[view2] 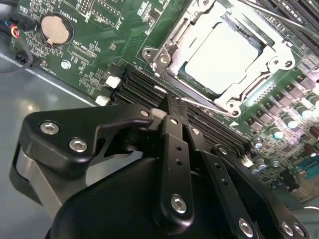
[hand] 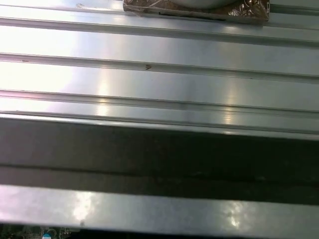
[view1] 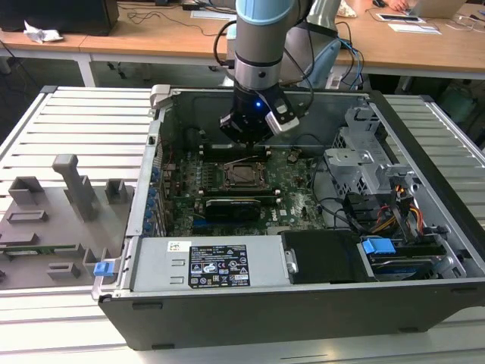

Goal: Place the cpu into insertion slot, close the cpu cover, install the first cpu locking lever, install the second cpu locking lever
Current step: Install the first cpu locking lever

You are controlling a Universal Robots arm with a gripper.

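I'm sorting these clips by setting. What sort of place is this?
Probably a robotics lab or workshop. An open computer case lies on a ribbed metal bench, a robot arm's gripper hangs over its motherboard, and wooden desks stand behind.

An open computer case (view1: pixel 424 144) lies on a ribbed metal table (view1: pixel 83 121), its green motherboard (view1: pixel 292 189) exposed; a coin battery (view2: pixel 54 28) sits on the board. Grey fixtures (view1: pixel 72 189) stand toward the exterior view's left, a blue clip (view1: pixel 104 267) beside them
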